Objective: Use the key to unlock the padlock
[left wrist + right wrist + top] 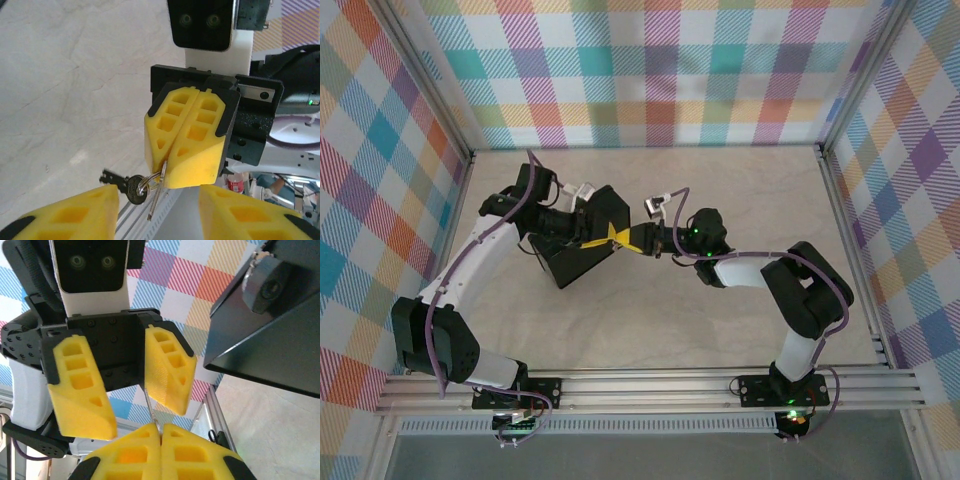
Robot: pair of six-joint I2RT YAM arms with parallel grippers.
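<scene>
My right gripper (167,180) is shut on the key (156,197), a thin silvery blade sticking out below its yellow fingertips. A split ring with a second, dark key (131,189) hangs from it. In the right wrist view the key (152,412) rises from between the closed tips of my right gripper (161,432). My left gripper (159,195) faces it, open, with a finger on either side of the key and touching nothing. In the top view both grippers (620,238) meet beside the dark box (575,255). The padlock is on the dark box.
The dark box (280,340) hangs close at the upper right of the right wrist view, with the padlock on its side. Aluminium rails (650,385) run along the near edge. Checked walls (660,70) enclose the marble-look table (650,320).
</scene>
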